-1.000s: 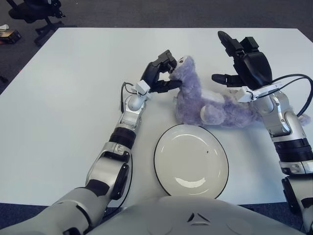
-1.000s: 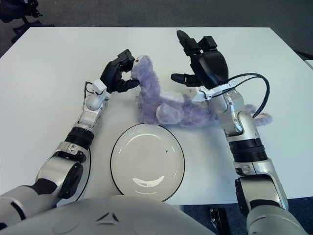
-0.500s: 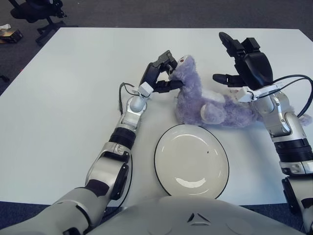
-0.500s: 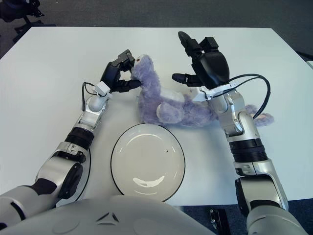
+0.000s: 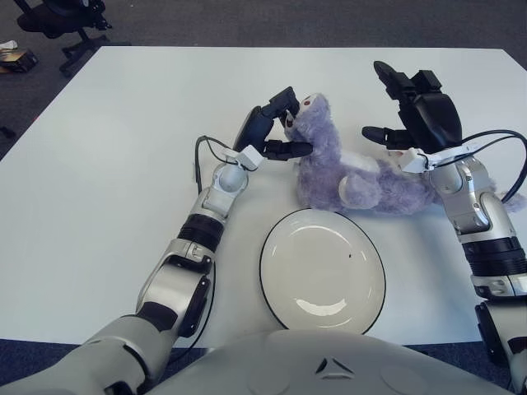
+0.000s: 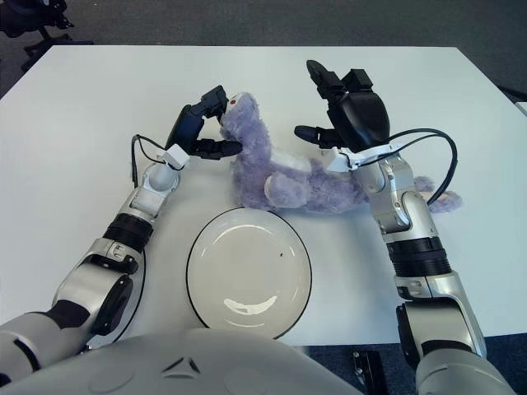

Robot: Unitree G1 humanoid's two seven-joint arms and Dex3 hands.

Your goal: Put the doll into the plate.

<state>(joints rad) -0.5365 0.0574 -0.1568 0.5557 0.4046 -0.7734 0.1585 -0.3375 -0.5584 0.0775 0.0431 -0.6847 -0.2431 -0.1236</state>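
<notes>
The lavender plush doll (image 5: 354,169) looks soft, shaggy cloth, its pile rough and matt; the round cream plate with a dark rim (image 5: 322,270) is smooth and glossy, like glazed ceramic, catching a light near its front edge; the white table (image 5: 107,164) is smooth and matt; both hands, left (image 5: 272,127) and right (image 5: 420,115), look like matt black plastic on brushed silver metal forearms.

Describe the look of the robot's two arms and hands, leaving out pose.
Both arms are silver-grey segmented metal with black joint bands. The left hand and the right hand are black, with three fingers each. A small white block sits at each wrist, and thin black cables loop beside both forearms.
</notes>
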